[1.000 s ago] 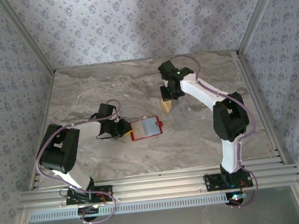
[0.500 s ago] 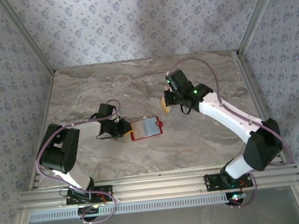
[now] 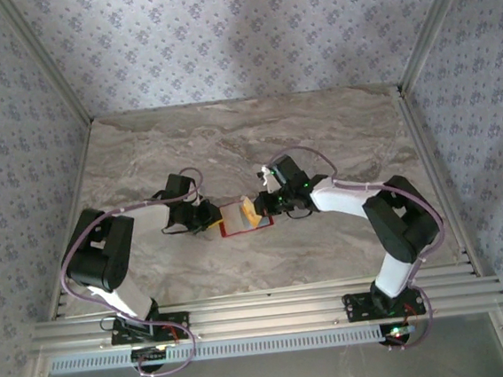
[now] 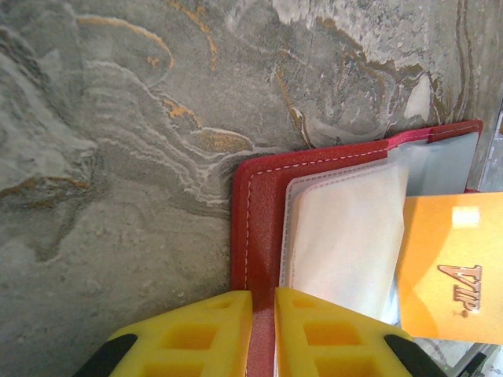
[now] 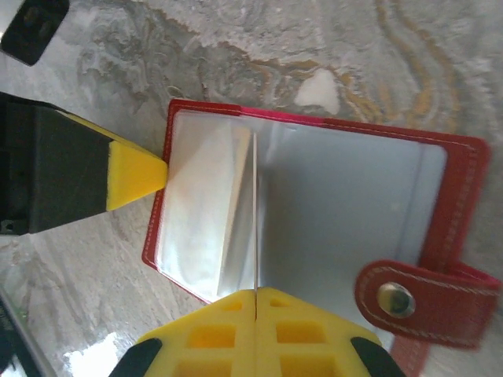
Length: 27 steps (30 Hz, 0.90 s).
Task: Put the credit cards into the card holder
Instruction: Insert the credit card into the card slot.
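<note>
We see the holder (image 5: 314, 126) lying open and flat near the middle of the worktop (image 3: 336, 136), clear sleeves up and the snap strap (image 5: 424, 302) thrown out to one side. The left hand (image 4: 263, 302) is closed with the holder's red outer edge between its fingers. We judge this is to steady the holder so that it neither slides nor folds shut while a card is pushed in. The right hand (image 5: 256, 297) is shut on a card (image 4: 448, 267), an orange-yellow one marked VIP, gripped by one edge so that the opposite edge leads. The card hangs over the holder, about at the line where the left sleeve (image 4: 346, 228) opens. From the right wrist it shows edge-on, in line with the fingers, which suits sliding it into the pocket. Whether its leading edge has entered the sleeve we cannot tell. A pale insert lies inside that sleeve. In the top view the left arm sits folded low, its forearm along the worktop and pointing right toward the holder. The right arm reaches low and leftward from an elbow out to the right, so the two hands face each other across the holder with the card between them.
</note>
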Each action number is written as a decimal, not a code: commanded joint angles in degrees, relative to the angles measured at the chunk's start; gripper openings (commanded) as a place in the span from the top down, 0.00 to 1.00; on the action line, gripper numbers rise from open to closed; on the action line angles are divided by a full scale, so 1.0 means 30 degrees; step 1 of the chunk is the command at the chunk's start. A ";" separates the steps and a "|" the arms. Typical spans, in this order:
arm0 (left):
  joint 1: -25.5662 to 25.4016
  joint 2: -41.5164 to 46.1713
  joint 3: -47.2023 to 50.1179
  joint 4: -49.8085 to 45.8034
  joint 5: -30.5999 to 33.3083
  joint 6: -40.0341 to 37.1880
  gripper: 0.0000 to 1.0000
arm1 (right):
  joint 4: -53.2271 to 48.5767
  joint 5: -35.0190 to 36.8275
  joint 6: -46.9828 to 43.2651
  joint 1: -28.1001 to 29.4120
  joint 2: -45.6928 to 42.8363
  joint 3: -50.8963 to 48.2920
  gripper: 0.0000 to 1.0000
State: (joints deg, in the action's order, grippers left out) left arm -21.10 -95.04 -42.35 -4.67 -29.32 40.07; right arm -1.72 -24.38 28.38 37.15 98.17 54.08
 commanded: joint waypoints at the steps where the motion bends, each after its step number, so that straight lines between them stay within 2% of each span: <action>1: -0.0085 -0.0867 0.0128 -0.1198 0.0487 -0.0263 0.83 | 0.2293 -0.1848 0.0626 -0.0107 0.0334 -0.0300 1.00; 8: -0.0070 -0.0928 0.0141 -0.1191 0.0457 -0.0267 0.83 | 0.2616 -0.2486 0.0798 -0.0312 0.1175 -0.0233 1.00; 27: -0.0044 -0.0897 0.0112 -0.1285 0.0545 -0.0292 0.83 | 0.2249 -0.2361 0.0643 -0.0166 -0.0161 -0.1166 1.00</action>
State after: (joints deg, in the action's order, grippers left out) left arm -21.10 -95.07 -42.35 -4.69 -29.32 40.07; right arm 6.24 -29.63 30.50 36.05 99.63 51.29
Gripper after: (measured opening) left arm 0.170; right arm 0.069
